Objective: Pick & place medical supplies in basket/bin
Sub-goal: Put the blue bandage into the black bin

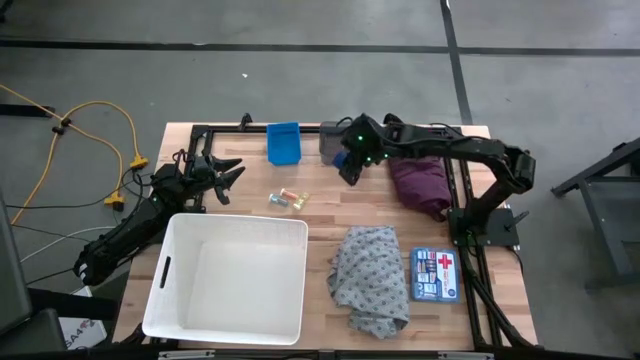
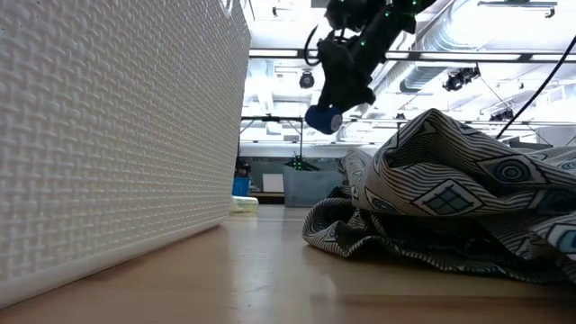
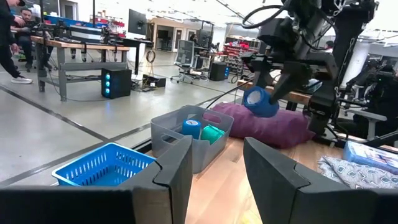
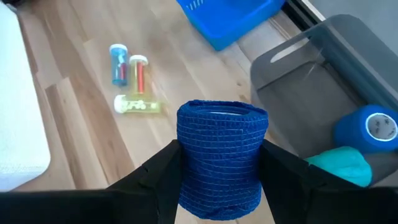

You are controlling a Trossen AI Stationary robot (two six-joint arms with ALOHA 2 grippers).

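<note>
At the table's left edge the left gripper (image 1: 222, 178) hovers just behind the basket (image 1: 232, 275), its fingers (image 3: 177, 171) parted with a modest gap and nothing between them. The basket sits at the near left of the table, and no supplies can be seen in it from above.

Beyond the basket's far right corner lie the vials (image 1: 288, 199), a small cluster on the bare wood. The right wrist view separates them: a blue one, a red one and a yellow one (image 4: 138, 106) lying across. Behind them stands the blue bin (image 1: 283, 142), and beside it the grey bin (image 1: 331, 140).

The right gripper (image 1: 351, 165) hangs above the table just in front of the grey bin, clamped on a blue roll (image 4: 222, 155), one finger pressing each side. The low view shows this roll (image 2: 324, 118) held well clear of the tabletop.

Only the wrist views look into the grey bin: a second blue roll (image 4: 368, 127) and a green roll (image 4: 339, 163) lie inside.

To the right, the maroon cloth (image 1: 422, 183) lies bunched under the right arm. Nearer the front, the grey cloth (image 1: 371, 275) is crumpled beside the basket, with a first-aid box (image 1: 435, 274) to its right.
</note>
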